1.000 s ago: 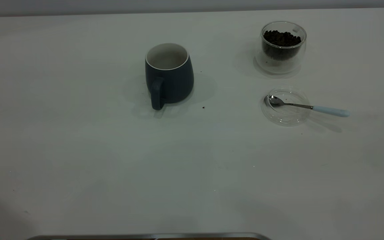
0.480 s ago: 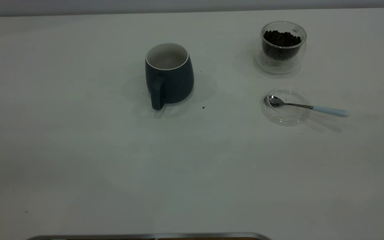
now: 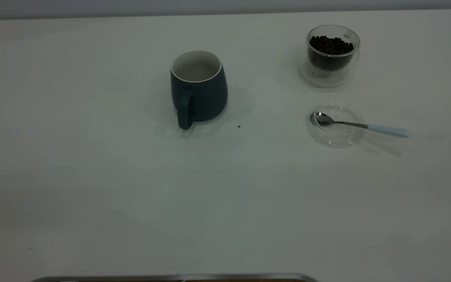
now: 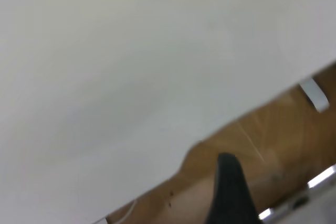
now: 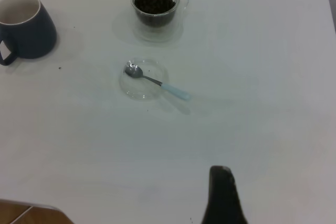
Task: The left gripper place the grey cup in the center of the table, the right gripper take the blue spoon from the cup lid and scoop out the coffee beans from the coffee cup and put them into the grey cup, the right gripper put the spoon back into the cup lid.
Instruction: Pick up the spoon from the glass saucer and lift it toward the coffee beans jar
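1. Seeing the dark grey ceramic mug with the white inside (image 3: 199, 92) standing upright around the middle of the big white table (image 3: 92, 176), handle turned to the near side, looking empty.
2. Judging the next step to be picking up the small steel spoon with the pale blue handle (image 3: 366, 126).
3. Finding that spoon on the right, with its bowl lying in the round clear glass lid (image 3: 335, 138) and its blue handle sticking out past the rim to the right.
4. Aiming for the blue handle, not the thin steel neck, and coming down slowly so the light glass lid is not sliding away.
5. Keeping the spoon level after lifting, ready for dipping into the dark brown coffee beans (image 3: 331, 45) in the small clear glass cup (image 3: 333, 74), far right, just beyond the lid.
6. Watching the black right gripper (image 5: 223, 198) hanging above the near right part of the table, well apart from the spoon, touching nothing; not being able to tell how far open.
7. Watching the black left gripper (image 4: 228, 192) hanging off the table edge, holding nothing seen; not being able to tell how far open either.
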{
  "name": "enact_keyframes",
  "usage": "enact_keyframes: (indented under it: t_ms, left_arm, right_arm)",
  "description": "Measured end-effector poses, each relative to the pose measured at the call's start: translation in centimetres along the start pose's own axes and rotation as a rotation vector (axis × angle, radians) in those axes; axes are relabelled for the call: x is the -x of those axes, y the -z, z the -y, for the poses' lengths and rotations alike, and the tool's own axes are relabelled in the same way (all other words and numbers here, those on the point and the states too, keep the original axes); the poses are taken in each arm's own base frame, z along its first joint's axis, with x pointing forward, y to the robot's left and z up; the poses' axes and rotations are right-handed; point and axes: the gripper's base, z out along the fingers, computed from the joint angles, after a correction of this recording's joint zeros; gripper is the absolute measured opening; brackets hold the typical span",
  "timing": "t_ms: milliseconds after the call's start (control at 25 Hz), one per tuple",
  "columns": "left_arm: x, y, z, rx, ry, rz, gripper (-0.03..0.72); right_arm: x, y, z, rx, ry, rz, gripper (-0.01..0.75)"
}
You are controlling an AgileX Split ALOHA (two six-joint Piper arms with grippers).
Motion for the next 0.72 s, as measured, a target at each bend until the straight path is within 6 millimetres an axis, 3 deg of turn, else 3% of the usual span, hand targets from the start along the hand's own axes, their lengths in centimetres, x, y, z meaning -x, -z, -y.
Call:
enact_keyframes:
  t_ms: [440, 720]
  left_arm:
    - [-1.2, 1.0, 0.7, 0.265, 0.229, 0.114, 0.567]
    - [-1.3, 1.0, 0.7, 0.29, 0.252, 0.113, 0.567]
  right_arm:
    - [0.0, 0.0, 0.0, 0.0, 0.0, 0.0, 0.575]
    - [0.0, 0.0, 0.0, 0.0, 0.0, 0.0, 0.575]
